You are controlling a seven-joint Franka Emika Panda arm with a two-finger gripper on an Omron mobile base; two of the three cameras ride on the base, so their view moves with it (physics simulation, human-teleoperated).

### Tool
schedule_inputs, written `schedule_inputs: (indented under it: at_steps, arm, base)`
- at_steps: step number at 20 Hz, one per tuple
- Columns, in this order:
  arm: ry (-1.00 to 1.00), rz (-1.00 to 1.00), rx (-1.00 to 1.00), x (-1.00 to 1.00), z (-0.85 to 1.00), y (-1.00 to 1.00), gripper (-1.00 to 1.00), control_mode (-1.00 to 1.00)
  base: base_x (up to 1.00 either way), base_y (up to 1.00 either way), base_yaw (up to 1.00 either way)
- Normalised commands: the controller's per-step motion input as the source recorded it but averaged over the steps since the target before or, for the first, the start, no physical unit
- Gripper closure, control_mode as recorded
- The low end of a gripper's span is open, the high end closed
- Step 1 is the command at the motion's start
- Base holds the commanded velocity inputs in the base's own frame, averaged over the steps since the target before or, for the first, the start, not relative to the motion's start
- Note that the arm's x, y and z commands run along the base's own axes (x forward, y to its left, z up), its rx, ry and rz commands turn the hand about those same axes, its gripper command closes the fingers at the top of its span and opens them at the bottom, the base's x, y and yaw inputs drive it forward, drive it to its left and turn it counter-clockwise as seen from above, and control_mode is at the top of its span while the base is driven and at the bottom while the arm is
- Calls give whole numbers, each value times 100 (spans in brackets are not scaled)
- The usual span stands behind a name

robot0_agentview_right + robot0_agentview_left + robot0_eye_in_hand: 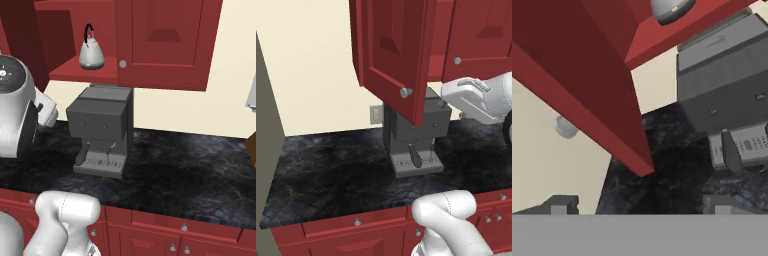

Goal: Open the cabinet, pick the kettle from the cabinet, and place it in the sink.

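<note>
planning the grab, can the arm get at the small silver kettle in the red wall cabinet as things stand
Probably yes. The dark red wall cabinet's left door is swung open, so the small silver kettle with the black arched handle sits exposed on the shelf. The open tool is below it; the boxy grey coffee machine underneath crowds the approach.

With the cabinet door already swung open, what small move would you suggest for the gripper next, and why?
Probably raise the open gripper toward the kettle. The cabinet door stands open, the kettle sits untouched on the shelf above the coffee machine, and the fingertips are above the level of the door's bottom edge, holding nothing.
</note>
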Motion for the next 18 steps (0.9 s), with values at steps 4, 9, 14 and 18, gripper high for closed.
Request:
schedule_inputs:
  at_steps: [4,9,14,18]
  arm:
    - [-1,16,7,21,0,-16,-100,-100]
    - [-3,12,11,38,0,-1,-100,-100]
    - [-3,6,13,38,0,1,-100,-100]
    - [-2,4,12,40,0,6,-100,-100]
  base:
    - [0,0,0]
    - [0,0,0]
    - [0,0,0]
    - [0,0,0]
